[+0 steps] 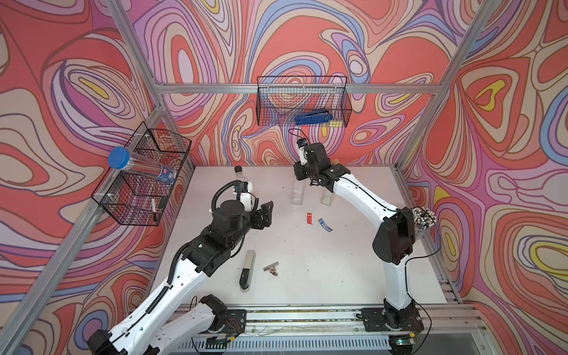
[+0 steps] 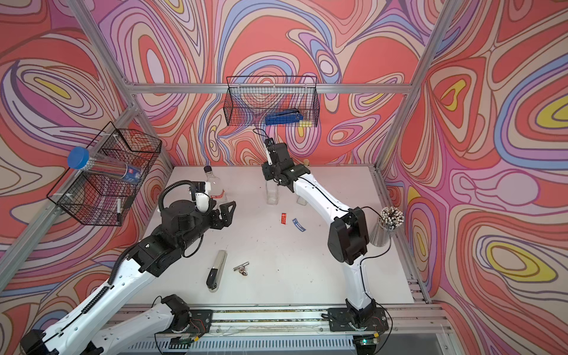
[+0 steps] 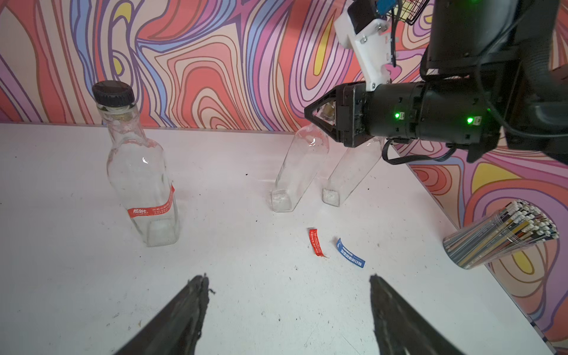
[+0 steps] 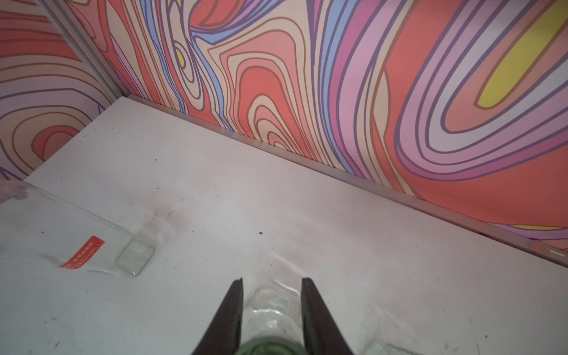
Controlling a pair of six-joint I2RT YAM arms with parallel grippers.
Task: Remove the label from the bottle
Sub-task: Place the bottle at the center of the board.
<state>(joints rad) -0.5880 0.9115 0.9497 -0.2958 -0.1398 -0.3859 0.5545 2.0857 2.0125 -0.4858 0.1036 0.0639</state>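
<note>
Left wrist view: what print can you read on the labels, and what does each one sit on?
Red label on the capped bottle: white Chinese print, too blurred to read.
Red strip on the table: white print, too small to read.
Blue strip beside it: white characters, too blurred to read.
Nothing here is clear enough to quote.

Off-task stuff on my feed: a silver-and-black tool (image 1: 247,270) lies around 6 o'clock on the table (image 1: 322,276), with a clip (image 1: 271,266) just beside it. There's a pencil cup (image 1: 424,219) at 3. The basket (image 1: 123,212) at 9 holds a blue-capped tube (image 1: 138,166) and a marker (image 1: 153,209). The back basket (image 1: 276,101) at 12 has something blue (image 1: 313,118) in it.
</note>
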